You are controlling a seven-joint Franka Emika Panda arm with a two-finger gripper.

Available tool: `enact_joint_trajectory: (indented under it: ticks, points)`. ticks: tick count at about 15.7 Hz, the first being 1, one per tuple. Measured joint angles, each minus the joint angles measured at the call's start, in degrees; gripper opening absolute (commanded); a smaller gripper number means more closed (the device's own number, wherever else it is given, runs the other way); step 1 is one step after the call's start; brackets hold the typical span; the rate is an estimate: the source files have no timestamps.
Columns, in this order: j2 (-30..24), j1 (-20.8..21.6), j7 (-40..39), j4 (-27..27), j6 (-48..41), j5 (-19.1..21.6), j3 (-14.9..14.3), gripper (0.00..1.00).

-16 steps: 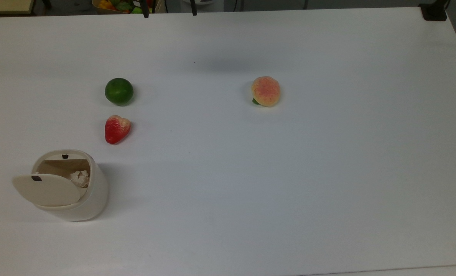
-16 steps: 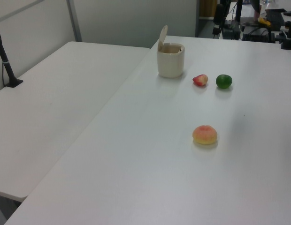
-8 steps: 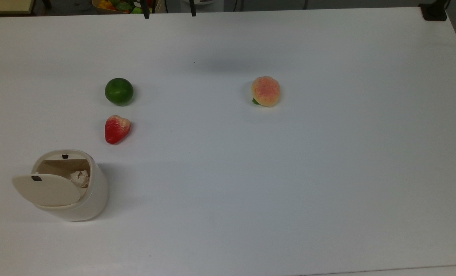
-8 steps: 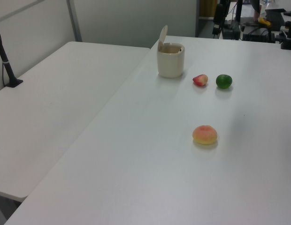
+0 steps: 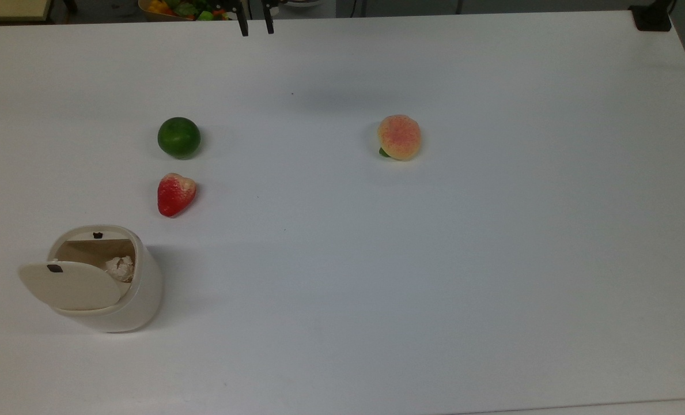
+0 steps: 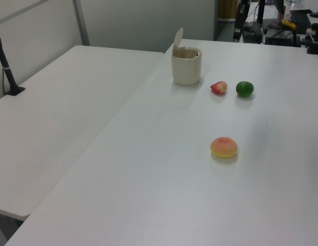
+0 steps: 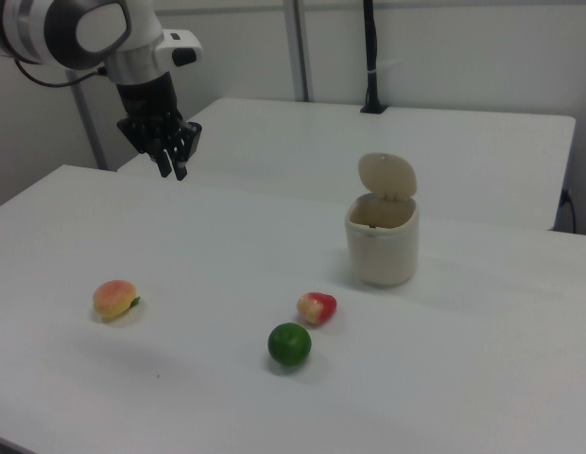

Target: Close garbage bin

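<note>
The white table (image 5: 434, 259) carries everything. The garbage bin (image 5: 109, 288) stands at the top view's lower left, its lid (image 7: 387, 175) tipped up and open, crumpled paper (image 5: 120, 268) inside. The gripper (image 7: 174, 163) hangs in the air at the right view's upper left, fingers slightly apart, holding nothing, well apart from the bin. A peach (image 5: 399, 137), lime (image 5: 178, 138) and strawberry (image 5: 175, 194) lie on the table

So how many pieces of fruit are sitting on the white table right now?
3: a round green lime, a red strawberry beside it near the cream bin, and a peach off alone. Nothing looks hidden.
</note>
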Motion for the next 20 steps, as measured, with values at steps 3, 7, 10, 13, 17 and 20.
enact_joint_trajectory:
  ticks: [3,7,10,13,17,20]
  points:
    - [0.03,-0.01,-0.29,-0.01,0.01,0.01,0.00,0.00]
    - [0.16,-0.02,-0.64,-0.07,0.92,0.09,-0.01,0.00]
    - [0.61,-0.58,-0.65,-0.14,2.27,0.39,-0.15,0.00]
    - [1.80,-1.97,-0.65,-0.34,7.54,0.67,-0.25,0.00]
    - [5.03,-4.37,-0.45,0.11,17.57,0.77,-0.31,0.00]
    - [7.59,-5.61,1.50,1.67,24.81,0.78,-0.37,0.00]
